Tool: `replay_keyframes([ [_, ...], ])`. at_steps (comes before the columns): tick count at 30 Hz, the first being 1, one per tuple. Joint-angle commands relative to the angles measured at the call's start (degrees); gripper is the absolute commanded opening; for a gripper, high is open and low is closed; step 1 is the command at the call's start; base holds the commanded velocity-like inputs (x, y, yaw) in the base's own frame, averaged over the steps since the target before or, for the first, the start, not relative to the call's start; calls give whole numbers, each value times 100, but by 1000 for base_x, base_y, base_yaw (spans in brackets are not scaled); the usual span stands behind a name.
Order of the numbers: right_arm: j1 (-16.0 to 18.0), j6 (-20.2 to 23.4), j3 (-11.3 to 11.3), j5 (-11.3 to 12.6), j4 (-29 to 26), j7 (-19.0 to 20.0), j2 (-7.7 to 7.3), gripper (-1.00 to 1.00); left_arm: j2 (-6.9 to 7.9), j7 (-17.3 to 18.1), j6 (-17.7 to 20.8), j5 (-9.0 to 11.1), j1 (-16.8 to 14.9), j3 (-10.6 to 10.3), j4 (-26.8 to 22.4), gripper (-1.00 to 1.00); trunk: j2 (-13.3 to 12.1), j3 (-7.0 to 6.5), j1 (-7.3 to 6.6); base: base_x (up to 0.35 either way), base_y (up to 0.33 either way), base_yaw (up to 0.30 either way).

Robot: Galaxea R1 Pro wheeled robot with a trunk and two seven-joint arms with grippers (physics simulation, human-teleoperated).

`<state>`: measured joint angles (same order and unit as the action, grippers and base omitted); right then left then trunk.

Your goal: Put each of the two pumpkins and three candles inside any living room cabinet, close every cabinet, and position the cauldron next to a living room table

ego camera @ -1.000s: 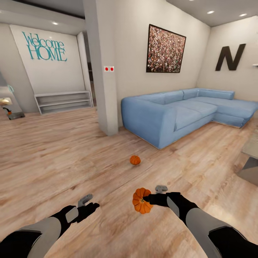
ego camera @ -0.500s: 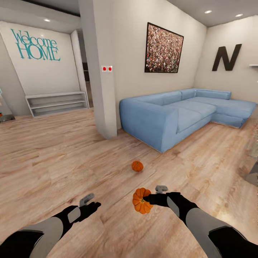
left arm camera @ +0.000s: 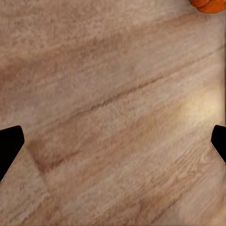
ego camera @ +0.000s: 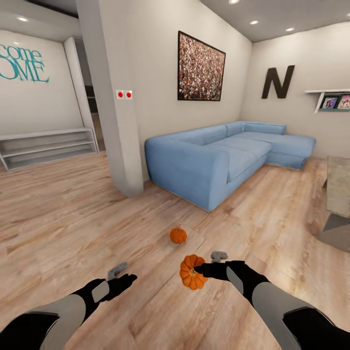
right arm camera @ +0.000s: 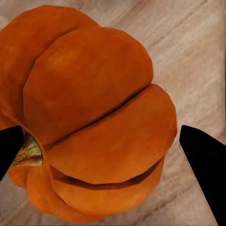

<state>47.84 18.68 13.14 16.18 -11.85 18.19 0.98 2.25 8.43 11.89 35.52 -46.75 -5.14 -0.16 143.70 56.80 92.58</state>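
Floor [ego camera: 73,218]: light wood planks, carrying the sofa, table and second pumpkin.
Sofa [ego camera: 218,155]: blue sectional, against the far wall.
Tabletop [ego camera: 340,184]: grey slab at the right edge of the head view.
Right gripper [ego camera: 198,270]: fingers [right arm camera: 202,160] closed on the held pumpkin [ego camera: 190,272], lifted above the floor.
Left gripper [ego camera: 127,279]: fingers [left arm camera: 9,146] spread wide, holding nothing.
Second pumpkin [ego camera: 178,235]: on the floor, between the held pumpkin and the sofa.

The light wood floor [ego camera: 87,218] carries 1 small orange pumpkin [ego camera: 178,235] near the blue sofa [ego camera: 218,158].
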Motion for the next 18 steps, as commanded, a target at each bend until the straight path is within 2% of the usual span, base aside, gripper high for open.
replay_keyframes([
  [1,6,30,16,78,-8,-3,-1,-100,3,19,24,60,-1,-48,-2,100,2,0,2,295,224,-258],
  [18,6,30,13,78,-7,-2,-10,-100,3,19,24,60,-1,-48,-2,100,2,-93,2,290,230,-258],
])
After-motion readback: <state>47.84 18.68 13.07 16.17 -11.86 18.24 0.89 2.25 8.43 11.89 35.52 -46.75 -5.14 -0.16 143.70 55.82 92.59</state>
